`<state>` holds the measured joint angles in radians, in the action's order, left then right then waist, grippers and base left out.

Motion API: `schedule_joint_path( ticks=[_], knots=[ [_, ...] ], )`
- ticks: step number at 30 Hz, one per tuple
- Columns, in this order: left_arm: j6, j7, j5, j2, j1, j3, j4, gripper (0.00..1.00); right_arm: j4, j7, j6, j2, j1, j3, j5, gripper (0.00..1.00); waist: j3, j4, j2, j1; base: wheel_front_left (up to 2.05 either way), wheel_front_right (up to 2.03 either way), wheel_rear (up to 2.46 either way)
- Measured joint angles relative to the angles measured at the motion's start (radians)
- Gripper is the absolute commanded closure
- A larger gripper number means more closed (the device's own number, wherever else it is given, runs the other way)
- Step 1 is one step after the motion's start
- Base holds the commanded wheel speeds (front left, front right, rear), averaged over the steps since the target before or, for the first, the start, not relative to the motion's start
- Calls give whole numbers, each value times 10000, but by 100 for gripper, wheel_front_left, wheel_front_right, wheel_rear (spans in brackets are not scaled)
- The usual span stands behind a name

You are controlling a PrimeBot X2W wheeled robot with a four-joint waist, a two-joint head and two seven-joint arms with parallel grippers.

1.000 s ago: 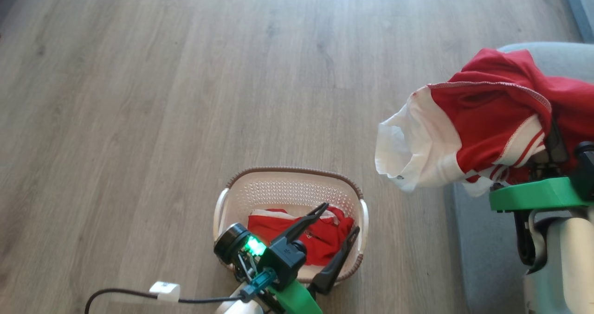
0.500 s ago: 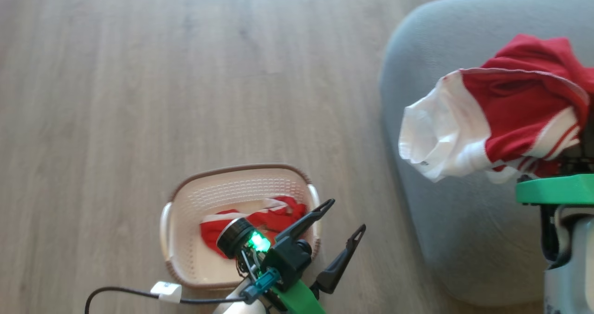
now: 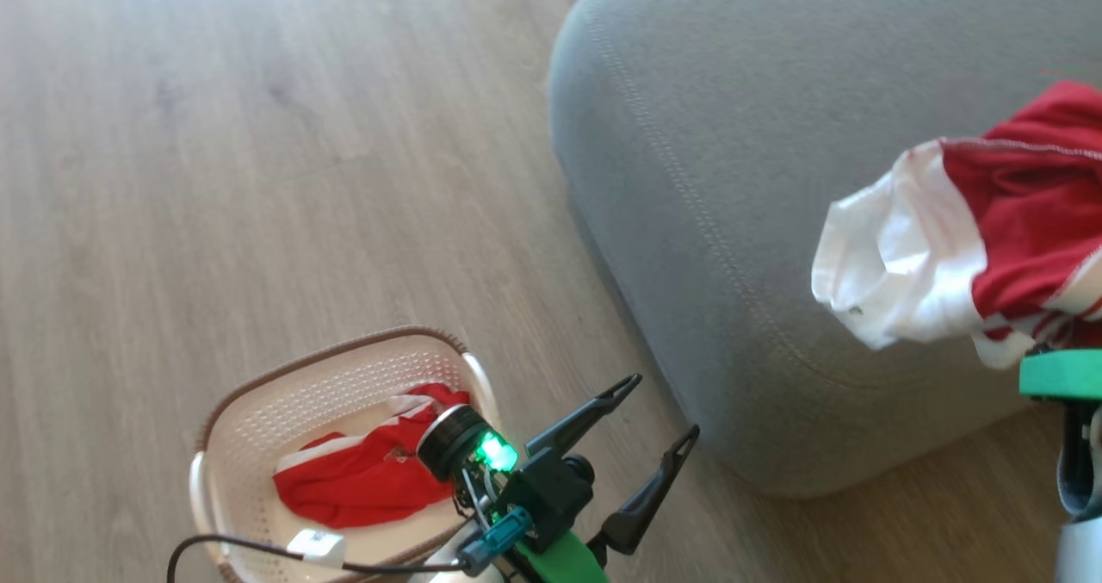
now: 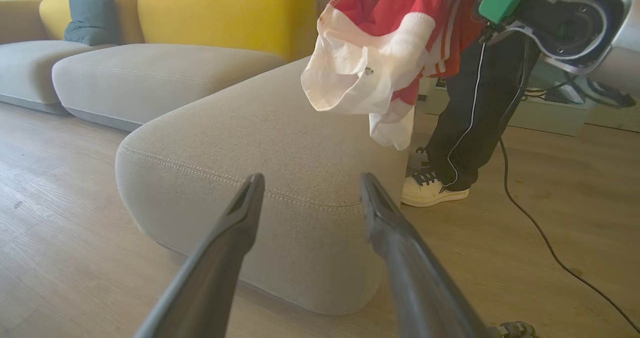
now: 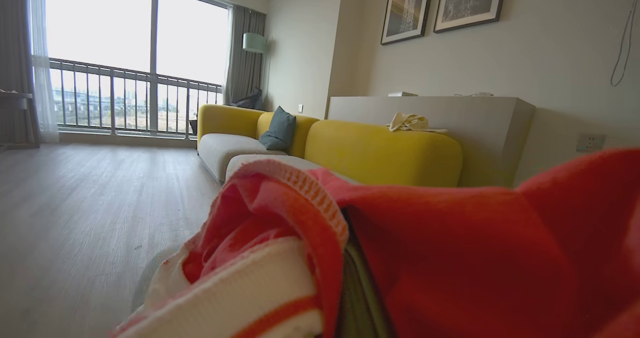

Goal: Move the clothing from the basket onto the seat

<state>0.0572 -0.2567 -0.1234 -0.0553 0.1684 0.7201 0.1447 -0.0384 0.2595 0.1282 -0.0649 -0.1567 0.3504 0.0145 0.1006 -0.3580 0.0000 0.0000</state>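
Clothing [image 3: 1024, 221], soft red-and-white folds in pinched-shut right gripper [image 5: 357, 298] over rounded grey seat [image 3: 732, 135]; left gripper [image 3: 663, 406] spread wide.

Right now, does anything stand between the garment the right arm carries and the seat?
Nothing visible does. The red and white garment hangs in the air over the seat, whose grey top is bare beneath it. A person's leg stands on the floor beside the seat's end, not on it.
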Motion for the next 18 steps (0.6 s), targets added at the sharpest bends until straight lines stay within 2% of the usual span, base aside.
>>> schedule_joint_path(
  ticks=[6, 18],
  knots=[
    [0, 0, 0, -2, 7, 63, -2, 0, -29, -2, 0, 46, 120, 54, -42, 100, 164, -284, 0, 0, 0, 0, 0],
    [8, 0, 33, -6, 53, -35, -17, 0, -58, -2, 0, 127, 0, 663, -56, 100, 514, -160, 0, 0, 0, 0, 0]
  ],
)
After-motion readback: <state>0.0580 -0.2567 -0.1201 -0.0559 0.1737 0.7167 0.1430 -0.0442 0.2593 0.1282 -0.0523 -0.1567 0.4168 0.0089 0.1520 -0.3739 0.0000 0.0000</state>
